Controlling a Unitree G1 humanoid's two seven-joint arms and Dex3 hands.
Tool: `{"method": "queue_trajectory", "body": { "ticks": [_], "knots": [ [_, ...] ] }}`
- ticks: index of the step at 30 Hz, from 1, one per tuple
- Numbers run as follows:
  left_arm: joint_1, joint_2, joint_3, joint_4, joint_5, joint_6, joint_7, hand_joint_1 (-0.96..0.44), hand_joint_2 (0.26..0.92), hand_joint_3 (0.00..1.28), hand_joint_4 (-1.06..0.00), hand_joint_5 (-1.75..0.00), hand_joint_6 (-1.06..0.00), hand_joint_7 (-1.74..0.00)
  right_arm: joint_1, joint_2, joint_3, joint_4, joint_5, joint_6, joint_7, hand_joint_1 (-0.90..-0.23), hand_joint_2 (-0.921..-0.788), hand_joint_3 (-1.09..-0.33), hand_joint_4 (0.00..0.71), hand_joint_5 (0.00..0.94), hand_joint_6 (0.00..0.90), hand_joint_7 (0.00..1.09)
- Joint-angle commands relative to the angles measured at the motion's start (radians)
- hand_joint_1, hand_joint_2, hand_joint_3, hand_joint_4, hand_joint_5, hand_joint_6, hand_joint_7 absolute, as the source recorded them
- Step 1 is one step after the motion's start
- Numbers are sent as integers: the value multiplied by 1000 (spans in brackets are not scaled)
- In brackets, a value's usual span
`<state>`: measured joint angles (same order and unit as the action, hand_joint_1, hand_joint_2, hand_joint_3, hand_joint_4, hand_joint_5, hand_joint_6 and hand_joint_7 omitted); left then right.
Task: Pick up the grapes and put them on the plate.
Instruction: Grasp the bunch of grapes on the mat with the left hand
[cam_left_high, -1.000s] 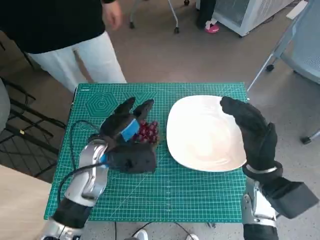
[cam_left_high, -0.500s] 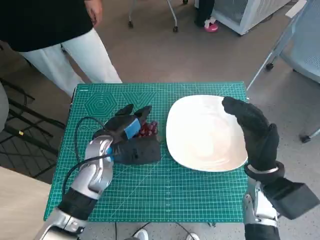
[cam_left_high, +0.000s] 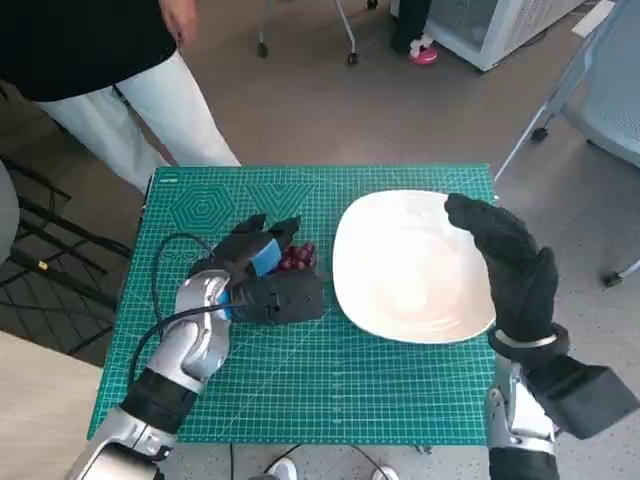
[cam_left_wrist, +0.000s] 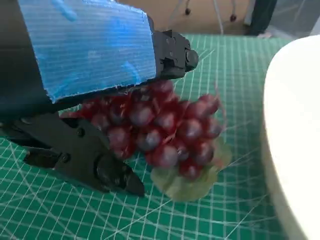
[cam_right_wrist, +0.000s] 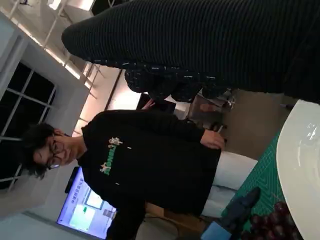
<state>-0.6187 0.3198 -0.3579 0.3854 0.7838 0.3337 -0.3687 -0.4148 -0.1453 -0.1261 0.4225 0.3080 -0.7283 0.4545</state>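
While a person (cam_left_high: 90, 60) in a black top and white trousers stands at the far left corner, the tabletop (cam_left_high: 360, 400) lies under a green cutting mat (cam_left_high: 400, 390). On the mat's right half sits the white plate (cam_left_high: 405, 265), bare. Over its right rim hangs the right robot hand (cam_left_high: 505, 265), fingers loosely spread, holding nothing. The left robot hand (cam_left_high: 262, 275) lies on the mat just left of the plate, its black fingers (cam_left_wrist: 85, 160) closing round the bunch of red grapes (cam_left_wrist: 165, 132), which rests on the mat beside the plate with a green leaf (cam_left_wrist: 187, 180) under it.
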Motion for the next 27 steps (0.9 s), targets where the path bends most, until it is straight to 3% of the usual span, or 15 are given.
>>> {"method": "queue_trajectory", "body": {
  "ticks": [1, 15, 27],
  "knots": [
    [-23, 13, -13, 16, -7, -1, 11, 279, 861, 82, 1, 1, -187, -7, 22, 0, -2, 11, -2, 9, 8, -634, -921, -780, 311, 2, 22, 318],
    [-73, -14, -39, 131, -14, -3, 71, 157, 830, 66, 1, 1, -193, -4, 21, 0, -3, 19, -2, 8, 8, -635, -921, -779, 312, 2, 26, 322],
    [-181, -73, -84, 406, -26, -38, 143, 166, 829, 58, -1, 0, -196, -2, 20, 1, -6, 26, -7, 1, 4, -635, -921, -776, 314, 3, 29, 322]
  ]
}}
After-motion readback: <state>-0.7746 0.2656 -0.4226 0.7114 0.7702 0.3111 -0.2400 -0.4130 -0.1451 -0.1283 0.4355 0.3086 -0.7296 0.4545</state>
